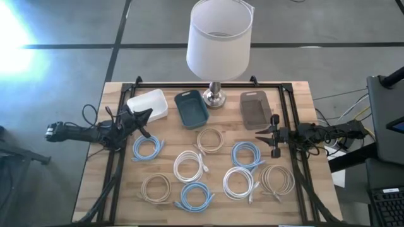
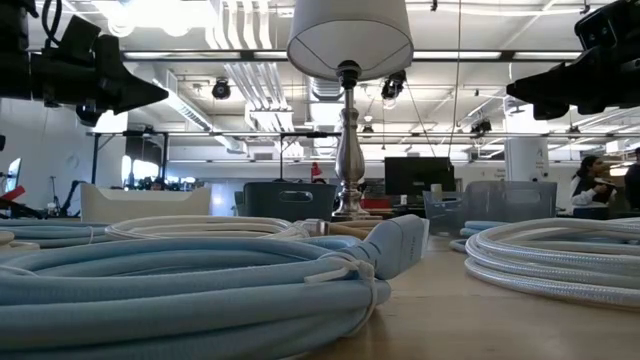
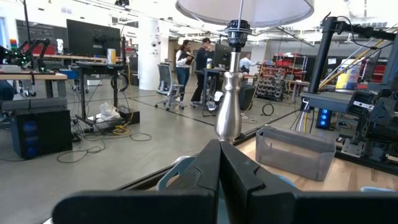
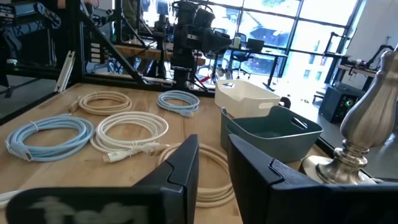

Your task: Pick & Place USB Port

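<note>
Showing no legible labels on bins (image 1: 191, 107) or cables (image 1: 189, 166).

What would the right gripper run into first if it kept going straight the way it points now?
Probably nothing soon. The right gripper, slightly open and empty, points level across the table, above the beige cable coil. The left gripper lies roughly beyond, though height and alignment are unclear.

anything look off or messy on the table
Nothing stands out. The coiled cables lie neatly apart, the three bins sit upright in a row, and the lamp stands straight between them.
</note>
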{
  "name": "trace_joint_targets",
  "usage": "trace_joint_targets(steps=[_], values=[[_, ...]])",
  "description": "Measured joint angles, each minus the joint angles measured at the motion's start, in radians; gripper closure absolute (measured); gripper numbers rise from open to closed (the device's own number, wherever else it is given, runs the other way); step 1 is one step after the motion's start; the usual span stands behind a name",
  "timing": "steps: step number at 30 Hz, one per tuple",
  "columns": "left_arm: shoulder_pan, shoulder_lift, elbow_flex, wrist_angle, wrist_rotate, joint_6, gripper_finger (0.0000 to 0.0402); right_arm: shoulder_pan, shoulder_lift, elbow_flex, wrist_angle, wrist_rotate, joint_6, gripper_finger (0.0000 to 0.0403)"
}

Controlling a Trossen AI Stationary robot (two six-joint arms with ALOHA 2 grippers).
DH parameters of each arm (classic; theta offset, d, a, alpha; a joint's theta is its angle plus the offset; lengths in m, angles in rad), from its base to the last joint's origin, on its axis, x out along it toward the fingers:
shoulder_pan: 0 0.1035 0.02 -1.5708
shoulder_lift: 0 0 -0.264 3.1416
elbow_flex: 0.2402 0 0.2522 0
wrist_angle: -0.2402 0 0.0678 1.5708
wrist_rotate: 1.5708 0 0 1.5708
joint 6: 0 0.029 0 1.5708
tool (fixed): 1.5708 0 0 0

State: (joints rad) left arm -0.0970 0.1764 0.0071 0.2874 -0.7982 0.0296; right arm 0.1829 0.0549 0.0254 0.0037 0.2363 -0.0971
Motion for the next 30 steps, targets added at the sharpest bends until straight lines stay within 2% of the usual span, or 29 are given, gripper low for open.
trace_joint_targets(steps=[11, 15, 17, 20, 23, 25, 28, 30], values=[[0.0, 0.0, 0.003, 0.008, 0.0, 0.003, 0.039, 0.0, 0.0, 0.0, 0.0, 0.0, -0.014, 0.0329], [0.0, 0.0, 0.003, 0.007, 0.0, -0.004, 0.039, -0.001, 0.0, 0.0, 0.013, 0.001, -0.286, 0.0321], [0.0, 0.0, 0.003, 0.007, 0.0, -0.004, 0.039, -0.001, 0.0, 0.0, 0.042, 0.001, -0.327, 0.0319], [0.0, 0.0, 0.003, 0.009, 0.0, -0.004, 0.039, -0.001, 0.0, 0.0, 0.051, 0.001, -0.306, 0.0318], [0.001, 0.0, 0.003, 0.019, -0.006, -0.006, 0.039, 0.0, 0.001, 0.0, 0.053, -0.001, -0.24, 0.0323], [0.001, 0.0, 0.005, 0.02, 0.006, -0.053, 0.039, 0.0, 0.0, 0.0, 0.057, -0.021, -0.08, 0.0327], [0.001, 0.0, 0.005, 0.028, 0.094, -0.111, 0.039, 0.0, 0.0, 0.0, 0.061, -0.035, 0.192, 0.0333], [0.001, 0.0, 0.005, 0.033, 0.153, -0.114, 0.039, 0.0, 0.0, 0.0, 0.063, -0.034, 0.316, 0.0335]])
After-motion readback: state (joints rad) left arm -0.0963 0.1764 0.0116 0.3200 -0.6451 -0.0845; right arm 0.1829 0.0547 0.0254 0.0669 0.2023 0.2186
